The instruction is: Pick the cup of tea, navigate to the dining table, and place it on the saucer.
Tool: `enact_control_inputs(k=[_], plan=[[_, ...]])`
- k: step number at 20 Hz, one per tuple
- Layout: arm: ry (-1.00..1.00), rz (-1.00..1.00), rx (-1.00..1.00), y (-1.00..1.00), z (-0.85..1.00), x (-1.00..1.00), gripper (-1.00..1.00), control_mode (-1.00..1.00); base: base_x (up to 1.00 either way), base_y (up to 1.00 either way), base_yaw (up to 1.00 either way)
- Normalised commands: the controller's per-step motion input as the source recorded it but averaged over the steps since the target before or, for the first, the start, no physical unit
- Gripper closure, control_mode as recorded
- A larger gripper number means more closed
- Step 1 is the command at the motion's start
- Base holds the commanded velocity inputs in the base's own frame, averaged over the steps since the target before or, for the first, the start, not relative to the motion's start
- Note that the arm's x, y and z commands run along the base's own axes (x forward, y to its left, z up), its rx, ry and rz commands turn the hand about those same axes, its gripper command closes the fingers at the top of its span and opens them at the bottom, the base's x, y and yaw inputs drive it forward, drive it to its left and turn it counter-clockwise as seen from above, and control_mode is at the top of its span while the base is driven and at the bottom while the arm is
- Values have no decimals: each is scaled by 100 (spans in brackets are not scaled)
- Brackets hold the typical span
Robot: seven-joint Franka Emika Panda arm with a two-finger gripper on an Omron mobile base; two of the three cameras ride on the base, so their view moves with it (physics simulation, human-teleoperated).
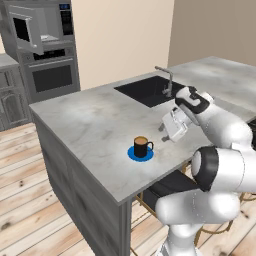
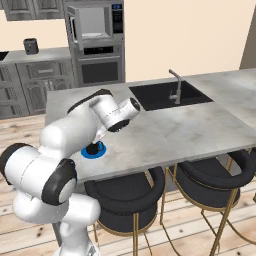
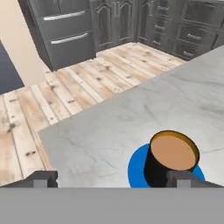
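Left base view: the cup of tea (image 1: 142, 147), a small black mug with amber liquid near its brim and a side handle turned to the right of this picture, stands upright on the saucer (image 1: 140, 155), a flat blue disc lying near the front edge of the dining table (image 1: 90, 120); the gripper (image 1: 174, 124) hangs just beside the cup, apart from it and a little above the table, with the sink (image 1: 145, 90) and faucet (image 1: 167, 80) behind. Right base view: the white arm crosses in front of the cup, so that only a dark sliver of it (image 2: 93, 148) and part of the saucer (image 2: 95, 152) show below the forearm; two stools (image 2: 125, 197) stand at the near side of the table (image 2: 200, 130). Hand view: the cup (image 3: 171, 161) sits on the saucer (image 3: 138, 168), its rim level and the liquid undisturbed; the two dark finger tips (image 3: 41, 178) rise far apart at the bottom edge, the jaws released and holding nothing, with the cup in front of the right-hand tip rather than between the two. By the look of these views, the placing is done. Handling: the mug would be rigid, smooth-walled and probably light, yet filled close to the brim, so it wants an upright carry; the straight cylindrical wall offers the surest hold, with the handle kept clear of the jaws.
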Motion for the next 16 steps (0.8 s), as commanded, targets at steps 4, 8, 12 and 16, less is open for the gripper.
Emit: enact_control_inputs(k=[4,8,12,16], plan=[[17,-10,-1,0,57,-100,-100,-100,0,0,0],[21,-16,-3,0,53,-99,-100,-100,0,0,0],[17,-20,-2,0,49,-100,-100,-100,0,0,0],[15,-23,-2,0,53,-100,-100,-100,0,0,0]])
